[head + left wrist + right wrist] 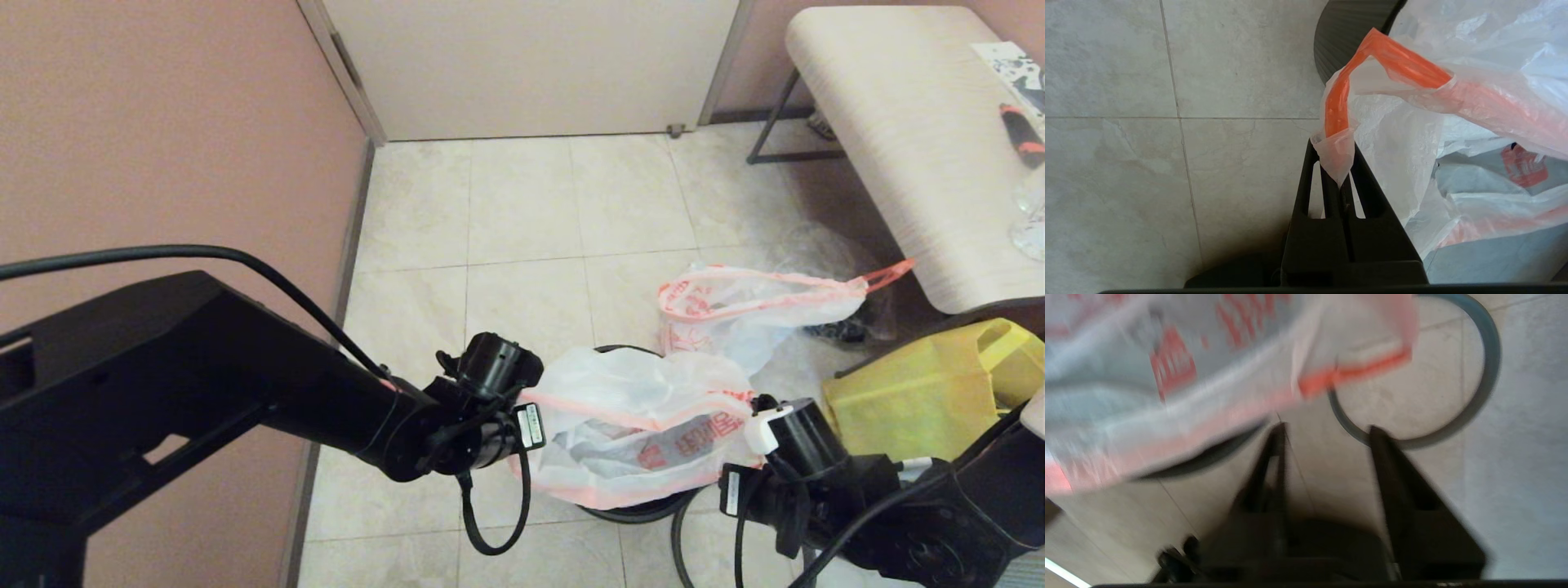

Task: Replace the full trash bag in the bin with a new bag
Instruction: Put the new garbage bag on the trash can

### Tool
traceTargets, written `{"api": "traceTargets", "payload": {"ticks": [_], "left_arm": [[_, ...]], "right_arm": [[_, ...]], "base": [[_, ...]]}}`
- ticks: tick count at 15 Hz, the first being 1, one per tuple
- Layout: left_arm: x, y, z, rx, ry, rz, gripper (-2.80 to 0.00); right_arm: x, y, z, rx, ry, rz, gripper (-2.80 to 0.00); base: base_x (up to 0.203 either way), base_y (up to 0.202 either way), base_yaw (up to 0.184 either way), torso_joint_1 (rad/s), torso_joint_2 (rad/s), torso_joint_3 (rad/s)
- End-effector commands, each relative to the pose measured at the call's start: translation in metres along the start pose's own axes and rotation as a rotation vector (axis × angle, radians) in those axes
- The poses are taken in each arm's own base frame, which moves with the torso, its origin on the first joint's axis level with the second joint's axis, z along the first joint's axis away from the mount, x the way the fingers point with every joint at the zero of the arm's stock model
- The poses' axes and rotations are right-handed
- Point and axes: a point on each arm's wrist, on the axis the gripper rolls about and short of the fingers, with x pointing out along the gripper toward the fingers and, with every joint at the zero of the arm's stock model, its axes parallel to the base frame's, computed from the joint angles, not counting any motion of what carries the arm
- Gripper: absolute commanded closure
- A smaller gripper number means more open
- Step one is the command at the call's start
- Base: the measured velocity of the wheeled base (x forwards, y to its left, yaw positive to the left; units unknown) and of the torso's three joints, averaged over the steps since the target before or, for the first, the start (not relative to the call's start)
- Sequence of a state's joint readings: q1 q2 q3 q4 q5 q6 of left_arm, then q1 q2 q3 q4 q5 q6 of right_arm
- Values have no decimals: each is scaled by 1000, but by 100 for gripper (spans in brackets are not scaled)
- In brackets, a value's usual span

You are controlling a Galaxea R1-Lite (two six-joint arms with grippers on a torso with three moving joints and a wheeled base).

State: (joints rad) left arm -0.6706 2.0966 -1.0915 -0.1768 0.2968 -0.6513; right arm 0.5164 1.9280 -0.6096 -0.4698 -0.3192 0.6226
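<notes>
The new bag point(645, 408), thin white with an orange-pink hem and red print, lies spread over the bin point(633, 513), whose dark edge shows under it. My left gripper point(1337, 161) is shut on the hem at the bag's left side, and in the head view this left gripper point(531, 429) sits at the bag's left edge. My right gripper point(1327, 435) is open just off the bag's right side, with nothing between its fingers. The dark grey hoop point(1488, 375) lies flat on the floor beyond its fingertips. The bin's ribbed wall point(1347, 32) shows beside the hem.
The full matching bag point(735, 310) sits on the floor behind the bin. A yellow bag point(922, 400) stands to the right, under a pale bench point(914, 147). A pink wall point(163, 122) closes the left side, and a door point(531, 57) is at the back.
</notes>
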Motion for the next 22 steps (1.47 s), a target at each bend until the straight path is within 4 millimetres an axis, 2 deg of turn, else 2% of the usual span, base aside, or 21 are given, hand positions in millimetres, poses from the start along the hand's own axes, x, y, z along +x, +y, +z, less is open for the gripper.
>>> {"api": "traceTargets", "payload": {"ticks": [1,3,5,7,10,11,13,16,20,22], "left_arm": [[-3,0,2,-8,-9,-3,0],[-5,1,3,-7,-7,-1,0],[-10,3,7,-11,-8,5,0],[-11,6,11,-8,-14,10,0],[-11,7,12,-7,-18,11,0],[-11,8,13,-8,-17,14,0],[-10,10,12,-10,-14,19,0],[-8,11,13,-11,-14,23,0],[-11,3,19,-8,-22,7,0],[-9,-2,25,-11,-23,3,0]], "right_arm": [[8,-3,1,24,-2,-14,-280],[21,-9,3,41,9,-44,-280],[41,-15,3,55,32,-87,-280],[58,-11,10,68,23,-88,-280],[70,-1,29,91,-31,-58,-280],[71,2,36,100,-53,-45,0],[71,6,46,122,-106,-11,0],[60,3,52,136,-147,10,0],[51,-3,87,160,-231,15,0],[36,-4,85,208,-173,11,0]], "base": [[0,0,0,0,0,0],[0,0,0,0,0,0],[0,0,0,0,0,0],[0,0,0,0,0,0],[0,0,0,0,0,0],[0,0,0,0,0,0],[0,0,0,0,0,0],[0,0,0,0,0,0],[0,0,0,0,0,0],[0,0,0,0,0,0]]}}
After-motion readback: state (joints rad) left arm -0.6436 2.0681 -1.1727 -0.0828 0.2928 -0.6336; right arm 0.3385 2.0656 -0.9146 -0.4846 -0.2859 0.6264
